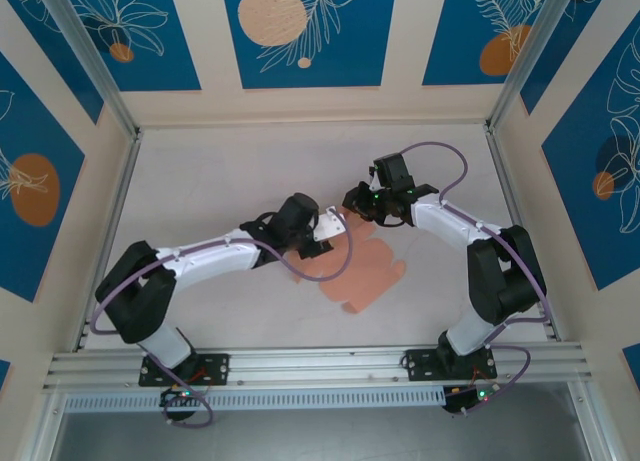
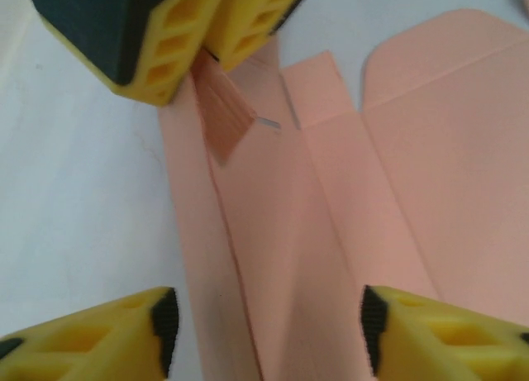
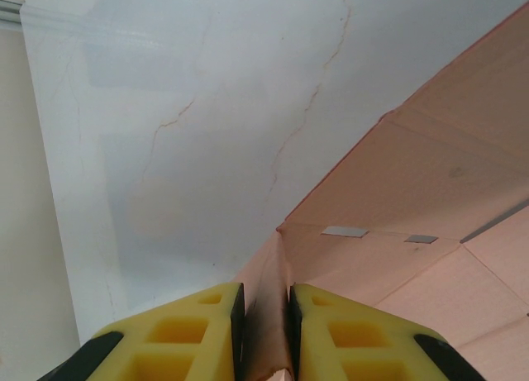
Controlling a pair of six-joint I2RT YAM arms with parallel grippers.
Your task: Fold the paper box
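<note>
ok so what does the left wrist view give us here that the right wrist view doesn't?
Left wrist: the left hand is open, with a finger on each side of a creased strip of the paper box. It also shows the rounded flap at upper right and an outside look at the right hand pinching a lifted part of the sheet.
Right wrist: cracks running across the table, with a close look at the pinched edge.
Shared: the pink sheet, the white table, and the right hand shut on the paper.

Salmon-pink card cut-out sheet (image 1: pixel 365 271), partly hidden
Seen from above, the left gripper (image 1: pixel 328 227) and right gripper (image 1: pixel 352 203) cover its far corner; both wrist views crop it at right and bottom edges.
</note>
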